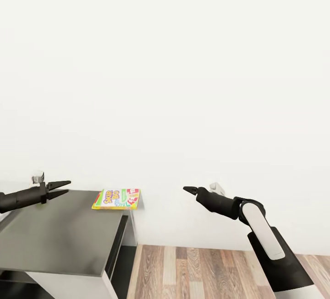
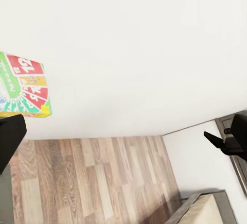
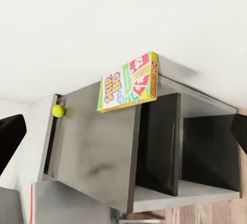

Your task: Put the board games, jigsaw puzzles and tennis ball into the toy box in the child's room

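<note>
Grey table (image 1: 55,239), board game (image 1: 117,198) between claws

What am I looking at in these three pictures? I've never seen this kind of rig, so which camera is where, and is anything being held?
This is a simulated two-armed robot in a room. The large picture comes from a camera on its head, looking over both arms. The left claw is wide open above a dark table; the right claw is out over the wooden floor, and whether it is open is hard to tell. The other two pictures come from cameras on each wrist. A colourful Skip-Bo board game lies at the table's far corner, and the right wrist view also shows a tennis ball on the table. Neither claw holds anything.
</note>
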